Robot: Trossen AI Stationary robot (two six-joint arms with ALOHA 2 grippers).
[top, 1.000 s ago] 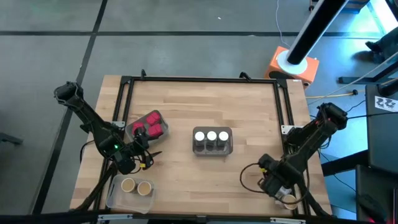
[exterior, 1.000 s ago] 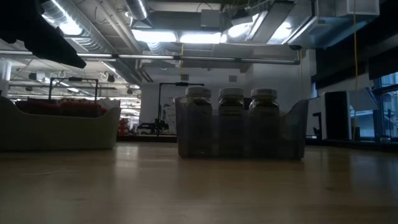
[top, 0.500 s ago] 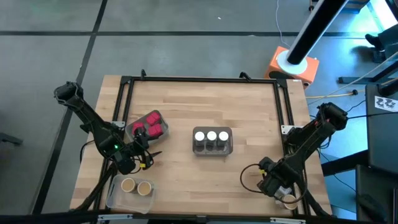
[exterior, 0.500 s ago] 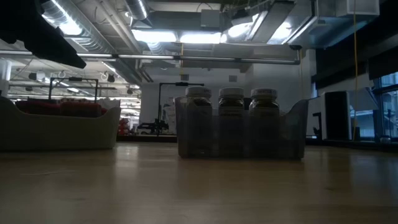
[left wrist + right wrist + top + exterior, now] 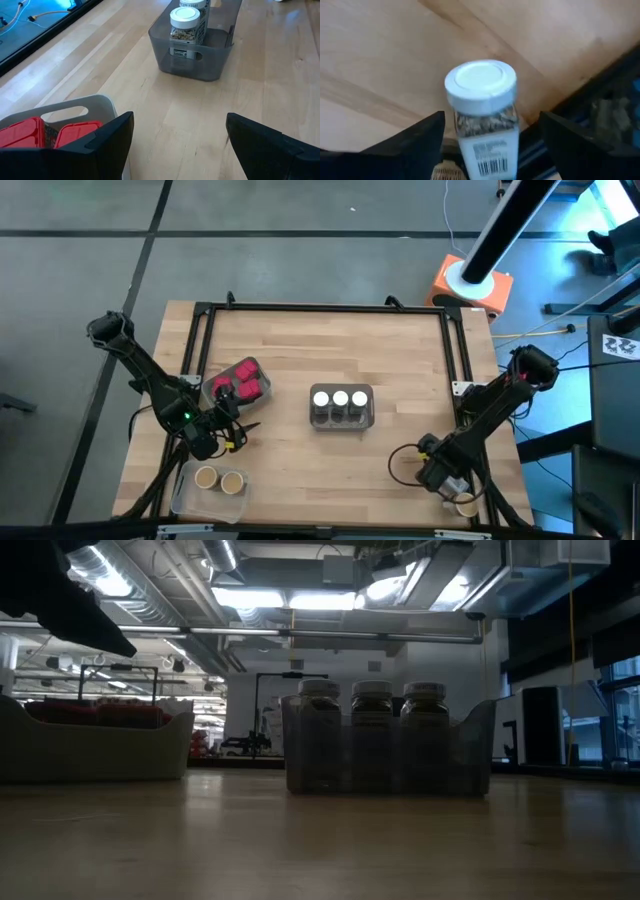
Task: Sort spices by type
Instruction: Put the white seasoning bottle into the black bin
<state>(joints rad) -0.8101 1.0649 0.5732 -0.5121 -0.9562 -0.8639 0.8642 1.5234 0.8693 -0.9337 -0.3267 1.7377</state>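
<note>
A round spice jar with a pale lid (image 5: 480, 82) stands upright on the wood by the black frame at the table's near right corner (image 5: 465, 502). My right gripper (image 5: 492, 145) points down over it, open, with one finger on each side of the jar and a gap to both. My left gripper (image 5: 175, 145) hangs open and empty at the near left (image 5: 235, 435), beside the white tray of red packets (image 5: 50, 135). Three white-lidded jars (image 5: 340, 398) stand in the grey tray (image 5: 192, 70) at mid-table. Two tan-lidded jars (image 5: 220, 479) sit in a clear tray.
The black frame rail (image 5: 462, 360) runs along the table's right edge close to my right arm. The clear tray (image 5: 185, 498) lies at the near left edge. Bare wood (image 5: 330, 345) stretches across the far half. In the low view the grey tray (image 5: 385, 740) stands mid-table.
My right gripper has sunk toward the jar at the near right corner and tipped more steeply downward. The jar and the trays have stayed where they were.
</note>
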